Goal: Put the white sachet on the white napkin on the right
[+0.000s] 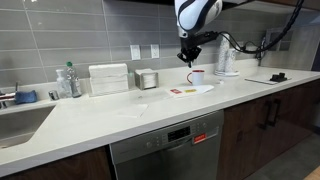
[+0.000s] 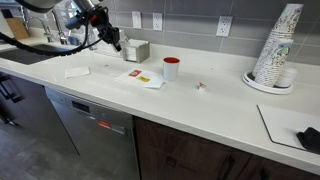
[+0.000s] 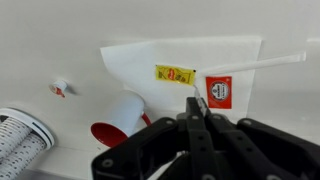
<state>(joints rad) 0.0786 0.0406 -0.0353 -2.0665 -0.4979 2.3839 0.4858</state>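
The white tub (image 2: 201, 87), tiny with a red mark, stands on the bare counter right of the red cup (image 2: 171, 68). It also shows in the wrist view (image 3: 61, 87), apart from the napkin. The white napkin (image 2: 152, 83) (image 1: 203, 89) (image 3: 140, 60) carries a yellow packet (image 3: 175, 73), a red-orange packet (image 3: 218, 90) and a long white stick (image 3: 262, 63). My gripper (image 3: 195, 105) (image 1: 188, 55) (image 2: 114, 42) hangs well above the napkin, fingers shut. A thin pale sliver shows at its tips; I cannot tell what it is.
A second, fainter napkin (image 2: 77, 71) lies further along the counter. A white dispenser (image 1: 108, 78) and a small box (image 1: 147, 79) stand at the wall. A stack of paper cups (image 2: 275, 50) and a black object (image 2: 308, 138) are at the far end. The sink (image 1: 20, 120) is at the other end.
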